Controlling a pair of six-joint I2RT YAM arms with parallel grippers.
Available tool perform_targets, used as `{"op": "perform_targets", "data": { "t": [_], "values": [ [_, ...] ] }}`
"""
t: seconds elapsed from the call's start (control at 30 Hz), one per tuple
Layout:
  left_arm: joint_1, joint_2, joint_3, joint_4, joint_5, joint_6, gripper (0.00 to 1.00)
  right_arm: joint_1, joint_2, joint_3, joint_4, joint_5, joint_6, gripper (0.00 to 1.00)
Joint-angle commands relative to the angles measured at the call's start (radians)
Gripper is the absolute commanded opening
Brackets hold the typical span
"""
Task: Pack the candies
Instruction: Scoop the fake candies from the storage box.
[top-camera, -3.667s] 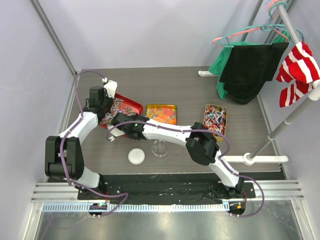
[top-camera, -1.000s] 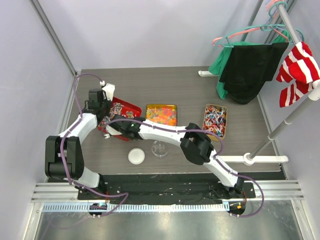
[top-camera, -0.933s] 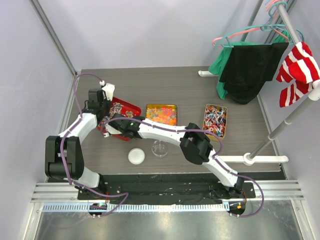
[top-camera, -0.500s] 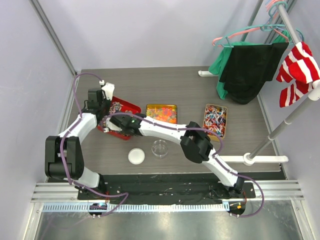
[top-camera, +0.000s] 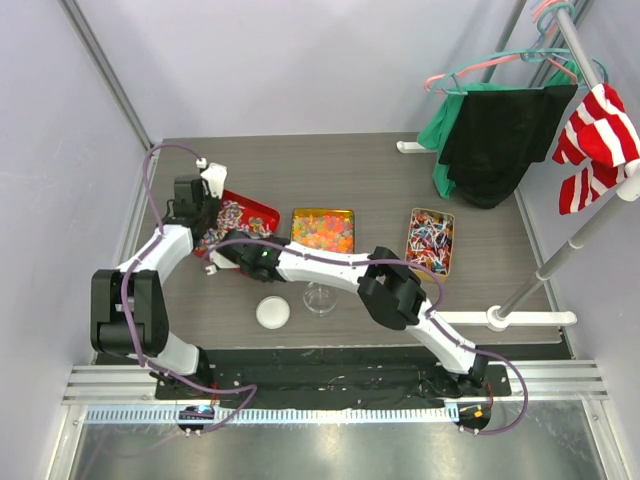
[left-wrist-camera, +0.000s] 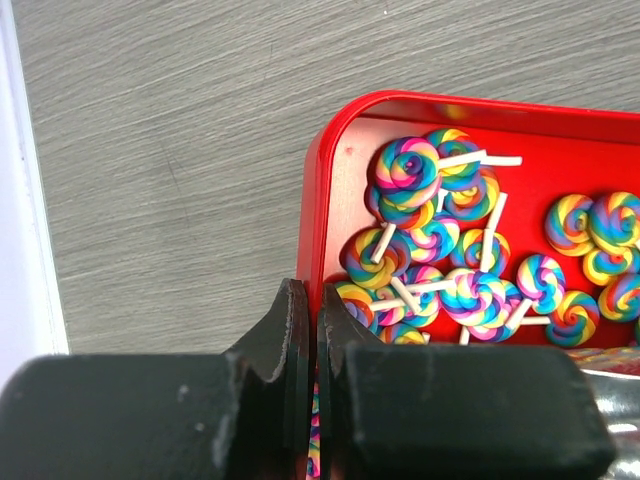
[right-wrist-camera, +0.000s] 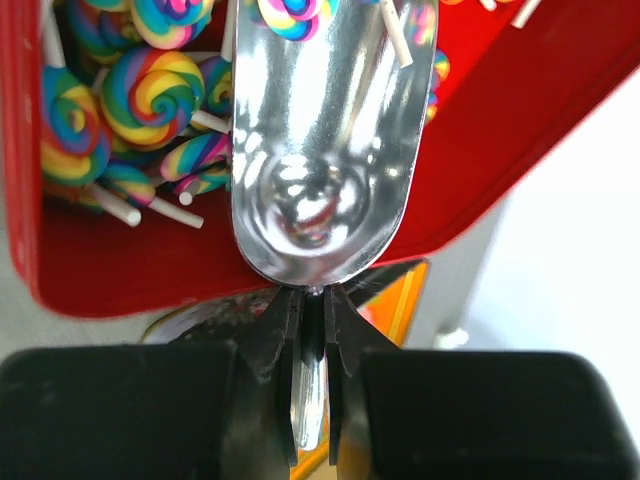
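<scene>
Leftmost, the left hand (left-wrist-camera: 312, 300) is pinched tight on the rim of the red tray (left-wrist-camera: 310, 190), steadying it on the table (left-wrist-camera: 150, 150). Inside lie the candies (left-wrist-camera: 430, 250), swirled lollipops on white sticks, heaped and tangled. The right hand (right-wrist-camera: 312, 315) is clamped on the handle of a metal scoop (right-wrist-camera: 322, 140), whose bowl reaches over the tray's wall with one lollipop at its lip. Scooping well probably means driving low under the heap, then lifting level so crossed sticks drag nothing out. Rightward sit a white lid (top-camera: 272, 313) and a clear dish (top-camera: 320, 297), just beside the right forearm, which could knock it. Beyond are a gold tray (top-camera: 294, 230) of gummies, a third tray (top-camera: 411, 240) and hanging clothes (top-camera: 500, 140).
</scene>
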Motion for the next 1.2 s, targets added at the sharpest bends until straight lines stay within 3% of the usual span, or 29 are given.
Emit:
{"op": "perform_targets", "data": {
  "t": [0.0, 0.13, 0.43, 0.83, 1.17],
  "values": [
    [-0.061, -0.001, 0.042, 0.085, 0.332, -0.138, 0.00, 0.021, 0.000, 0.158, 0.091, -0.462, 0.124, 0.01],
    [-0.061, 0.006, 0.043, 0.076, 0.359, -0.127, 0.00, 0.044, -0.029, 0.060, 0.232, -0.294, -0.024, 0.01],
    [-0.061, 0.048, 0.079, 0.007, 0.390, -0.075, 0.00, 0.050, -0.089, -0.084, 0.346, -0.169, -0.230, 0.01],
    [-0.063, 0.091, 0.152, -0.096, 0.341, 0.026, 0.00, 0.057, -0.130, -0.093, 0.176, -0.139, -0.344, 0.01],
    [-0.061, 0.069, 0.155, -0.094, 0.349, 0.006, 0.00, 0.055, -0.101, -0.075, 0.079, -0.218, -0.249, 0.01]
  ]
}}
